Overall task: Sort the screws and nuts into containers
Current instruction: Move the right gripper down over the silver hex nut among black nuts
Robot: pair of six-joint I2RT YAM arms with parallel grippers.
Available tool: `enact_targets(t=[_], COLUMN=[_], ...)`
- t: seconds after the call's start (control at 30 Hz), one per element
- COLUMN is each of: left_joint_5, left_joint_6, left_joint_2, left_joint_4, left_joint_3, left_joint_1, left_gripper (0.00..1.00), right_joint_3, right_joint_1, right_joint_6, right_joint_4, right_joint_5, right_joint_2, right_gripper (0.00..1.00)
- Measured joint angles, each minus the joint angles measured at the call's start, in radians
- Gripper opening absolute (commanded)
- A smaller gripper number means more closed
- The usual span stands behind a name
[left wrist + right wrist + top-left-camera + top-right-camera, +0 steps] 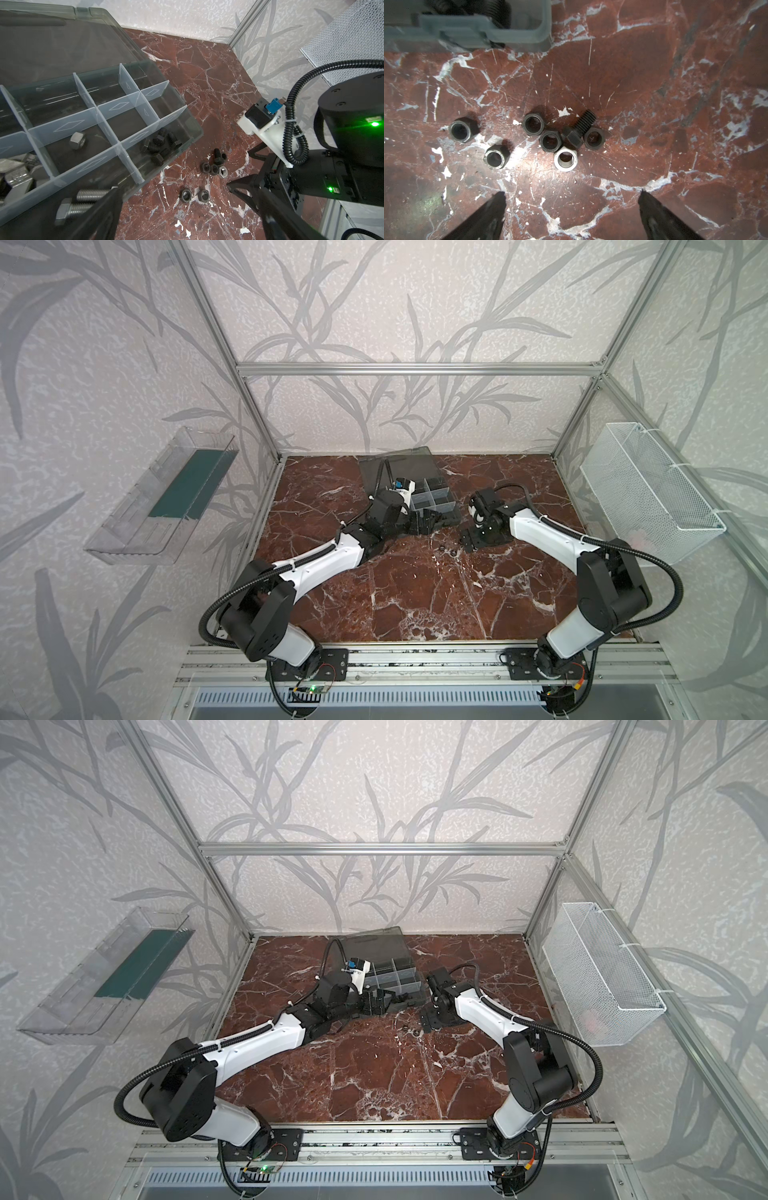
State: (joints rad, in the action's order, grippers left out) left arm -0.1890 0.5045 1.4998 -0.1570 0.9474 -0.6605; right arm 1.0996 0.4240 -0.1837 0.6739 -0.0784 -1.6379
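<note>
The dark grey organizer case [451, 517] lies open at the back middle of the marble table; its containers [122, 124] have whitish dividers. They hold black bolts [160, 145], a silver hex nut [77, 140] and silver bolts [83, 201]. Loose on the table in front of the case lie several black nuts [550, 141], one silver nut [565, 159] and one black bolt [578, 129]. My right gripper [572, 193] hangs open just short of them, nothing between its fingers. My left gripper [190, 207] is open at the case's near corner, holding nothing.
The case's smoky lid [395, 464] lies flat behind it. A clear plastic tray [162, 497] hangs on the left wall and a white wire-mesh basket [648, 489] on the right. The two grippers [428, 1021] stand close together near the loose nuts [409, 1029].
</note>
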Motion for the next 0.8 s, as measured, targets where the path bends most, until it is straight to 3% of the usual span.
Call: enact_targets(t=[0.1,0.47,0.8], left_joint_5=[-0.005,-0.024,-0.048], left_joint_6=[0.010,0.032,0.047], left_joint_2=[0.000,0.037,0.065], left_joint_4=[0.000,0.007,0.031], left_joint_3=[0.000,0.002,0.029], left_joint_1=[-0.004,-0.023,-0.032], left_gripper=[0.99,0.99,0.99], right_joint_3=[-0.010,-0.016,-0.016], right_joint_1=[0.000,0.000,-0.002], right_joint_6=[-0.003,-0.003,-0.002], right_joint_4=[-0.008,-0.053,-0.063], right_joint_5=[0.000,0.017,0.032], right_joint_2=[-0.011,-0.132,-0.149], right_gripper=[0.88,0.62,0.55])
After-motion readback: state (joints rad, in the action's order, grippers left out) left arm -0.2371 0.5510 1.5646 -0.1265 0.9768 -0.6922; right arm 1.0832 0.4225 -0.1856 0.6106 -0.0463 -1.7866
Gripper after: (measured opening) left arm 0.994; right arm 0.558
